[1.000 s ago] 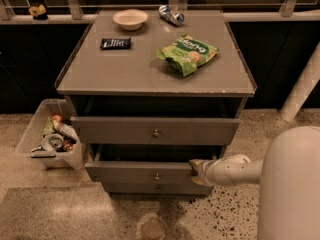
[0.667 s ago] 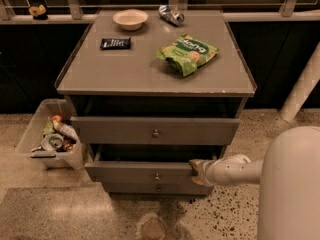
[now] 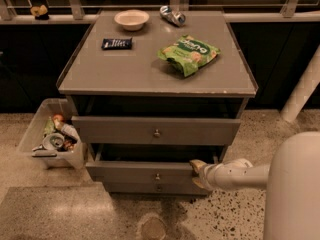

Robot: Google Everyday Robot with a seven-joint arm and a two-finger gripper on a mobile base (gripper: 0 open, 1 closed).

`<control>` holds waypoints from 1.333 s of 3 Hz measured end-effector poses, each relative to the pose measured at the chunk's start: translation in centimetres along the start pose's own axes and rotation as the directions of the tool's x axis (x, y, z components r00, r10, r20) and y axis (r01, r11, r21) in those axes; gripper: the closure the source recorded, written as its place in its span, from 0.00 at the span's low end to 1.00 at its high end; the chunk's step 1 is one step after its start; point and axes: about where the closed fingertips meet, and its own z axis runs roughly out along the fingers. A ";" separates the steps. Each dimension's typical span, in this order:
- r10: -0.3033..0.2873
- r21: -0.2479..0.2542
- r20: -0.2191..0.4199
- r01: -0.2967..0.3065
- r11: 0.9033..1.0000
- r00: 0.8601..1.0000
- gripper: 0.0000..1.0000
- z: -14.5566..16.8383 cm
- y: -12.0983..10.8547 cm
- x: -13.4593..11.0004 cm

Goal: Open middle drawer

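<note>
Bin (image 3: 31, 133) of rubbish sat left of the grey bench (image 3: 125, 71). A green snack bag (image 3: 189, 54) lay on top, its white lettering unreadable. Below, the middle drawer (image 3: 130, 172) stood slightly pulled out. The hand (image 3: 197, 173) was at its right end; whether open or closed could not be told.

The hand (image 3: 199, 174) is at the right end of the middle drawer (image 3: 142, 171), whose front stands out from the cabinet. The upper drawer (image 3: 120, 130) is ajar too. A bowl (image 3: 131, 19), green bag (image 3: 188, 53) and can (image 3: 172, 15) lie on the worktop (image 3: 120, 76).
</note>
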 end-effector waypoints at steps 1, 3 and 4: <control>0.000 0.000 0.000 0.000 1.000 1.000 1.00 -0.3 -0.2 -0.1; 0.003 -0.011 0.012 -0.003 1.000 1.000 1.00 -0.8 1.2 -0.5; 0.007 -0.013 0.013 -0.007 1.000 1.000 1.00 -1.2 1.6 -0.6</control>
